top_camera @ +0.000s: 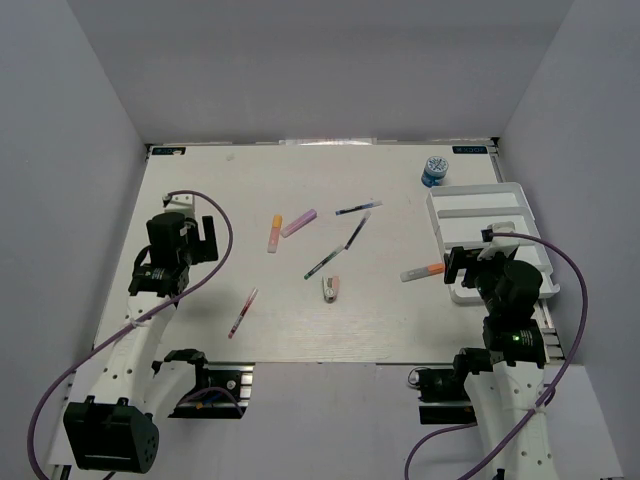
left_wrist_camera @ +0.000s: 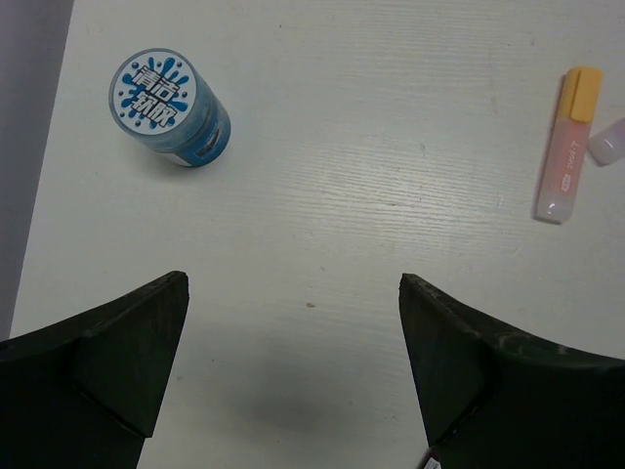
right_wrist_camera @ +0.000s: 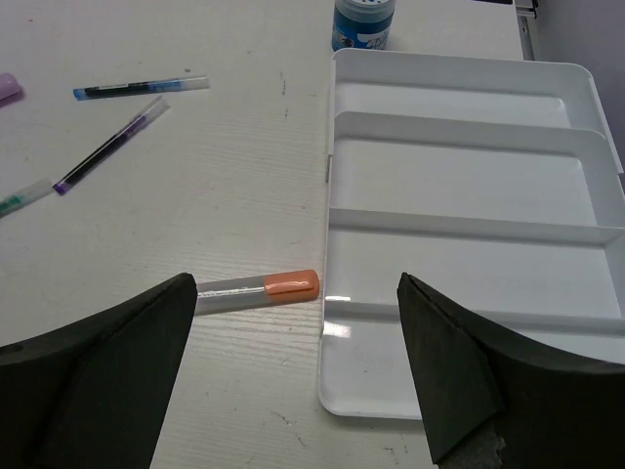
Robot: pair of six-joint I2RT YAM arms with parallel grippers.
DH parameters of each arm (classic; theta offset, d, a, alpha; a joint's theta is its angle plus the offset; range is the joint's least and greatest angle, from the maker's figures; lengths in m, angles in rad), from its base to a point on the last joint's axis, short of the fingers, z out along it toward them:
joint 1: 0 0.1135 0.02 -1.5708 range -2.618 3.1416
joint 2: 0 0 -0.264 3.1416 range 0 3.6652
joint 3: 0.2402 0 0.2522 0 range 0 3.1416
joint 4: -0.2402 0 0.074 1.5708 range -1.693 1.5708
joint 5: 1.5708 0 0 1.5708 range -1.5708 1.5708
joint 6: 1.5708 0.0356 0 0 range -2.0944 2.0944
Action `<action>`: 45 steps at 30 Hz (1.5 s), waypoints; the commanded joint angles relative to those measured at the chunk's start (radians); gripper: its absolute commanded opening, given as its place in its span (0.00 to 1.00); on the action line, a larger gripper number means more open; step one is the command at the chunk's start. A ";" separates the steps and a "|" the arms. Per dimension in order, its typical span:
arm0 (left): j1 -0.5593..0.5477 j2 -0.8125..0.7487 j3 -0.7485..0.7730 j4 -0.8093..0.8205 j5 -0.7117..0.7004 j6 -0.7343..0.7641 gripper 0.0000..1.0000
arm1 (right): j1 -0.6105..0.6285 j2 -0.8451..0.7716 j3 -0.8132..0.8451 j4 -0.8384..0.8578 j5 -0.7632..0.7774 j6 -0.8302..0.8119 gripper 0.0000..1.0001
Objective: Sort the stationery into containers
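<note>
Light falls soft and even from above. In the overhead view the white table (top_camera: pixel 300 320) reads bright, close to washed out, while the grey walls (top_camera: pixel 60 150) look dull. Between the tips of my left gripper (left_wrist_camera: pixel 293 281) a faint, blurred shadow lies on the tabletop. The blue-capped jar (left_wrist_camera: pixel 171 107) ahead to the left throws only a soft smudge at its base. My fingers (left_wrist_camera: pixel 117 362) come out almost black, detail lost and edges slightly soft. Just ahead of my right gripper (right_wrist_camera: pixel 295 283), the glossy tray (right_wrist_camera: pixel 469 68) shows small white glints on its near edge. The pens (right_wrist_camera: pixel 107 145) further ahead to the left are sharp.
</note>
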 commanded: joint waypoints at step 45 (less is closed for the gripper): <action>0.003 0.058 0.020 -0.046 0.149 0.099 0.98 | 0.009 1.763 1.399 0.104 -0.033 -0.062 0.89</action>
